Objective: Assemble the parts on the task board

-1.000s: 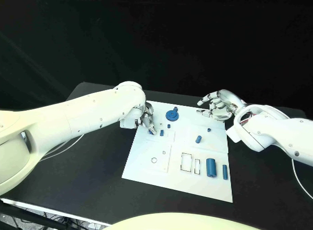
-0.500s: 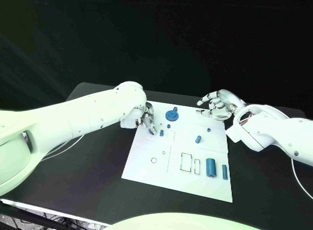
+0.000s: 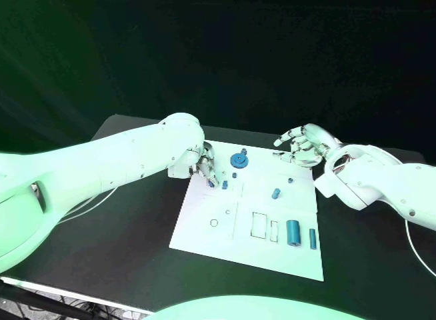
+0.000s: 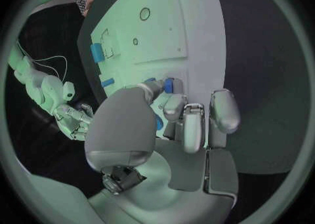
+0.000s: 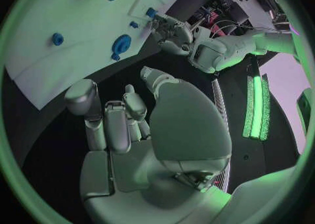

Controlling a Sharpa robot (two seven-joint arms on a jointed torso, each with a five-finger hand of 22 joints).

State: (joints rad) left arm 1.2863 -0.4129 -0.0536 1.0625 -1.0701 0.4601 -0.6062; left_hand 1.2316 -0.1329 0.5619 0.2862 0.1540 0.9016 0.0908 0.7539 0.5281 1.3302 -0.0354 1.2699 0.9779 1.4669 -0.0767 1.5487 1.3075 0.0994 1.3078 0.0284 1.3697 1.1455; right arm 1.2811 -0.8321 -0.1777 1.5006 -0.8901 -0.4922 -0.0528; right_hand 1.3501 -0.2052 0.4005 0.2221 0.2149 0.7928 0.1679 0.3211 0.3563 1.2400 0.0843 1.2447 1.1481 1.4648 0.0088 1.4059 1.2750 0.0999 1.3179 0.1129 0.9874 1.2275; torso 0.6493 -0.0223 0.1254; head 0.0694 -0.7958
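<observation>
The white task board (image 3: 257, 207) lies in the middle of the table. My left hand (image 3: 204, 165) is over its far left corner, and its thumb and a fingertip pinch a small blue peg (image 3: 225, 185) (image 4: 168, 84) against the board. A round blue knob (image 3: 239, 160) (image 5: 121, 44) stands just beside that hand. My right hand (image 3: 305, 147) (image 5: 131, 124) hovers past the board's far right corner with loosely bent fingers, holding nothing. A short blue piece (image 3: 276, 194) lies mid-board. A thick blue cylinder (image 3: 294, 233) and a slim blue bar (image 3: 313, 238) lie near the front right.
Outlined rectangular slots (image 3: 265, 227) and a small ring hole (image 3: 214, 223) mark the board's near half. A thin cable (image 3: 89, 203) trails over the black table on the left, and another (image 3: 425, 257) on the right.
</observation>
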